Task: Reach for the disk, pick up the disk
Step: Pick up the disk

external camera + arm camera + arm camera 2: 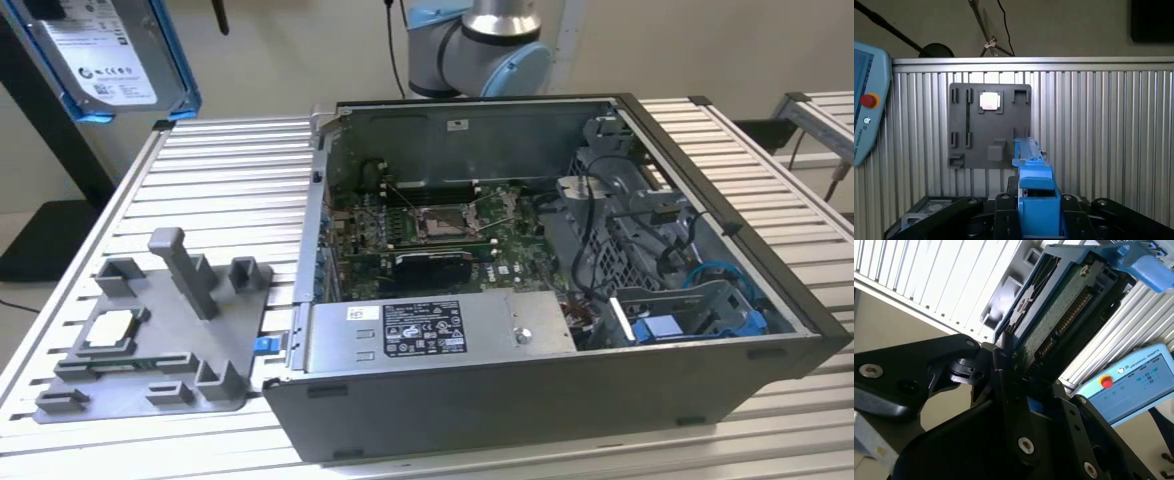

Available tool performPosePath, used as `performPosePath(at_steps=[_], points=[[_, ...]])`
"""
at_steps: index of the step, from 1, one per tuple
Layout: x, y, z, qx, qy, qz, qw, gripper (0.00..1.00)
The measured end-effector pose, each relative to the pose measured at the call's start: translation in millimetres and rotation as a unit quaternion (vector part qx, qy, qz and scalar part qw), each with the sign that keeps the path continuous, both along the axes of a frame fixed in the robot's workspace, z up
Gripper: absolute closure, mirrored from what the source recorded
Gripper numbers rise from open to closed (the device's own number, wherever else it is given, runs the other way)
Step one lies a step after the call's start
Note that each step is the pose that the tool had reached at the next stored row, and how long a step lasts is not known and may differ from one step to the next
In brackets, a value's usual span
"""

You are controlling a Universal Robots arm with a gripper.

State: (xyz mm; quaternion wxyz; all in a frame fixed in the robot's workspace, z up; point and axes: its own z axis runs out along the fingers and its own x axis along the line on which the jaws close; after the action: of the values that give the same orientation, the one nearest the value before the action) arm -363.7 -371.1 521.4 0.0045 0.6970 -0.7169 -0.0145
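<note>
Pincer (1004, 360) clamps the disk (1054, 310) (blue-framed) aloft.

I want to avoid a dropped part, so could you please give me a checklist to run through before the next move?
1. Gripper shut on the disk: ok, it clamps the disk's edge in the second wrist view.
2. Disk clear of the table: ok, it hangs in the air at the exterior view's left.
3. Blue bracket on the disk: ok.
4. Grip firm enough not to slip: cannot tell.
5. Chip seated in the grey fixture: ok.
</note>
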Motion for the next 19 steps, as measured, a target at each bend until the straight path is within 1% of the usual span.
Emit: performPosePath(at_steps=[10, 19], points=[[27.4, 0.0, 0.0, 0.0, 0.0001, 0.0, 1.0, 1.0], [50.0, 0.0, 0.0, 0.0, 0.0002, 0.0, 1.0, 1.0]])
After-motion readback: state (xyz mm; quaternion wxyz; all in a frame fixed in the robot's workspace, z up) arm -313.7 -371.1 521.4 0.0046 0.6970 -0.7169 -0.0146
